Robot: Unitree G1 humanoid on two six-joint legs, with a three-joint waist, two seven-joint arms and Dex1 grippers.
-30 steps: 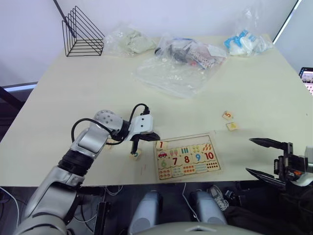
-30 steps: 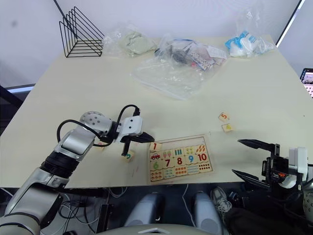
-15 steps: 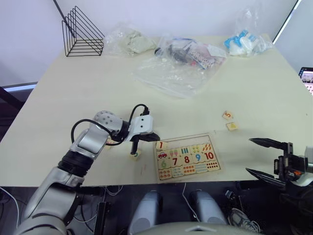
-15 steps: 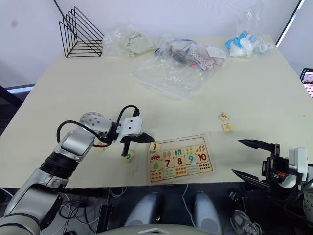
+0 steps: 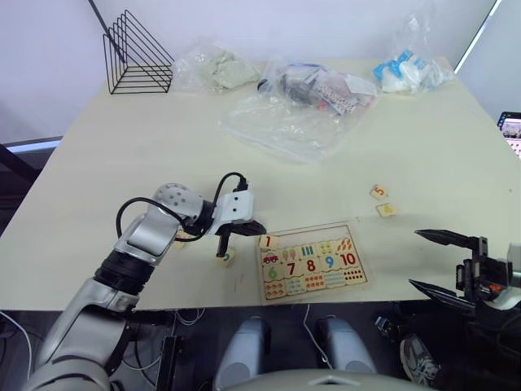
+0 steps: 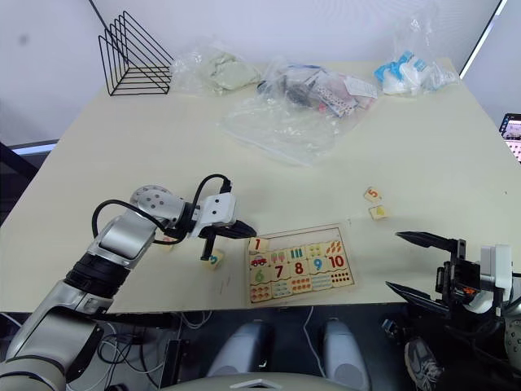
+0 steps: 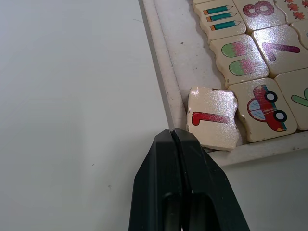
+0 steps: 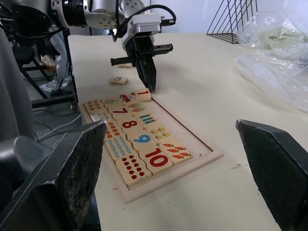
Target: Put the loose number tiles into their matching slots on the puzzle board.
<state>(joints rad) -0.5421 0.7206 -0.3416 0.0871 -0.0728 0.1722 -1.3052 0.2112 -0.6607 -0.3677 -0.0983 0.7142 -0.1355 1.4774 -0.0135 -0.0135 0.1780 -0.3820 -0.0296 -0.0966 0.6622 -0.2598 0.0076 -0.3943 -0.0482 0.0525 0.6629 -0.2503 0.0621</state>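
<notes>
Puzzle board: flat pale wooden tray with a raised rim, lying on the table near its front edge, a little right of centre. Carries rows of picture tiles and coloured numerals 7, 8, 9, 10.

Slots: the bare recessed strip along the board's far side shows plain wood; only its left end is occupied.

Tile 1: red numeral, at the board's far left corner, lying askew in the left-end slot with one edge overlapping the rim rather than seated flat; it touches the red car picture tile.

Green-numeral tile: loose on the table just left of the board, near the left arm; which numeral it bears cannot be read.

Tile 5: orange numeral, loose on the table to the far right of the board, well apart from it.

Yellow-numeral tile: loose just near of tile 5, beside the board's far right corner but apart from it.

Left gripper: fingers pressed together with nothing between them, tips at the rim just beside tile 1's corner; contact with the tile cannot be told.

Right gripper: fingers spread wide, holding nothing, above the table's near right part, well apart from the board.

Other contents, far side of the table: black wire rack at far left; clear plastic bags with assorted contents across the centre and far right.
</notes>
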